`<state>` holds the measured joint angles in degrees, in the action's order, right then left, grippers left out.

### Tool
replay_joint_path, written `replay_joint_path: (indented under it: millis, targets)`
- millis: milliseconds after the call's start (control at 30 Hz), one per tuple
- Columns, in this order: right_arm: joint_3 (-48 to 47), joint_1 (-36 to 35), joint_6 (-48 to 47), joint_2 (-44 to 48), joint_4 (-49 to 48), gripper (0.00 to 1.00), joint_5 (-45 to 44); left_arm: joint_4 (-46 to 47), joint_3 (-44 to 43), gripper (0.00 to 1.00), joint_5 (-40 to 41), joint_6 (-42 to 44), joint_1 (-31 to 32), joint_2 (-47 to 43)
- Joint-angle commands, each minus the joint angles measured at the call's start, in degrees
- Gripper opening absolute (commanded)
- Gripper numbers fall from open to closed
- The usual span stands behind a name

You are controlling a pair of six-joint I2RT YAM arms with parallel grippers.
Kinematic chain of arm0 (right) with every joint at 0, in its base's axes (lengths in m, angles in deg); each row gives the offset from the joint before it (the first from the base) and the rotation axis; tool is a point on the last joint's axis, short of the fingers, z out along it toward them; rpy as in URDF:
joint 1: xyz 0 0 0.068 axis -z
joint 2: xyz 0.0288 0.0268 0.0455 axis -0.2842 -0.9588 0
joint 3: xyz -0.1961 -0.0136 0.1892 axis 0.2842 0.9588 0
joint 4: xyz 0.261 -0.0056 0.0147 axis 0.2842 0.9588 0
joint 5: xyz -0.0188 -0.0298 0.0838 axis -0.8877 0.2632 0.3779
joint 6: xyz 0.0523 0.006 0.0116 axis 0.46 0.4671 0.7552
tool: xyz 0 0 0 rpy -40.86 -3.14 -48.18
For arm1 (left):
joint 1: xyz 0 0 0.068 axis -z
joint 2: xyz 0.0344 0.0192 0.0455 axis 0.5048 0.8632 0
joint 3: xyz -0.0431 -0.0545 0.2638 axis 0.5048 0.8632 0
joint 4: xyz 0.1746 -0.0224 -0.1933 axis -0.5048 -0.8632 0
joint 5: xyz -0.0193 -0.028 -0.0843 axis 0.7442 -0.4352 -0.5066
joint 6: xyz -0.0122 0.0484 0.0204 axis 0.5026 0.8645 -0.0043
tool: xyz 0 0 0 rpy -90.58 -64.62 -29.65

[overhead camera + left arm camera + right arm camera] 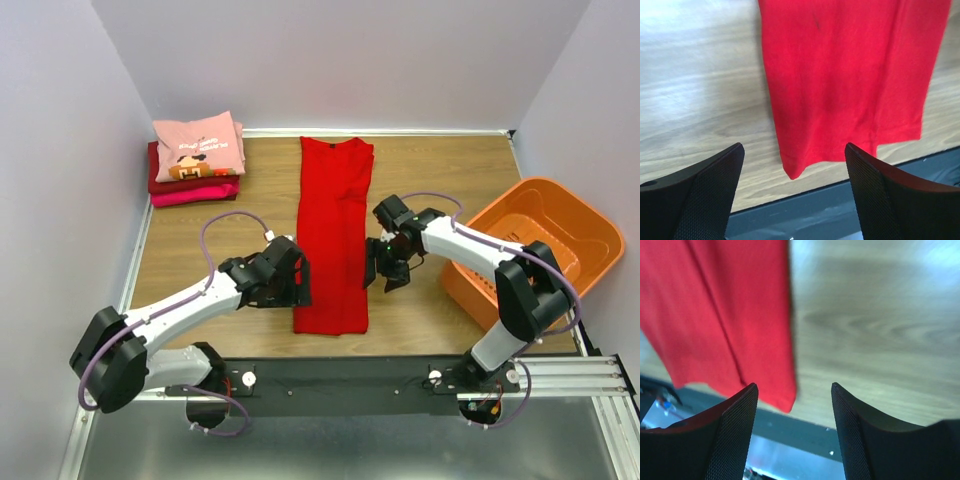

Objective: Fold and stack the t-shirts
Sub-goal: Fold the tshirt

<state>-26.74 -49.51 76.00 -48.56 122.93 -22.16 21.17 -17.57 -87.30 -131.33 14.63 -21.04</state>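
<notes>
A bright red t-shirt [333, 235] lies folded into a long narrow strip down the middle of the wooden table, neckline at the far end. Its near hem shows in the left wrist view [840, 80] and in the right wrist view [725, 315]. My left gripper [296, 283] is open and empty just left of the strip's near part. My right gripper [381, 274] is open and empty just right of it. A stack of folded tees sits at the far left: a light pink printed one [198, 143] on top of dark red [155, 170] and magenta [195, 194] ones.
An orange plastic basket [530, 245] stands at the right edge of the table, close behind my right arm. White walls close in the table on three sides. A black rail [350, 375] runs along the near edge.
</notes>
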Motion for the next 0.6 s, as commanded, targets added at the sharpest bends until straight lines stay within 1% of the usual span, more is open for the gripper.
replay_joint_path:
  millis: [0,200,500,567]
  targets:
    - [3.54,-3.04,3.27,3.35,-1.2,0.67,4.29,0.94,1.87,0.86,-4.61,1.13,-0.13,1.33]
    - [6.88,-6.29,5.38,4.06,-1.12,0.65,6.67,0.41,4.59,0.81,-5.92,0.43,-0.21,1.42]
    - [8.38,-9.9,8.2,1.96,-1.64,0.6,6.5,2.7,7.67,0.74,-9.62,0.34,-0.21,0.89]
    - [8.38,-10.77,8.29,1.34,-1.91,0.59,6.67,2.96,8.56,0.7,-10.41,-0.01,-0.21,1.15]
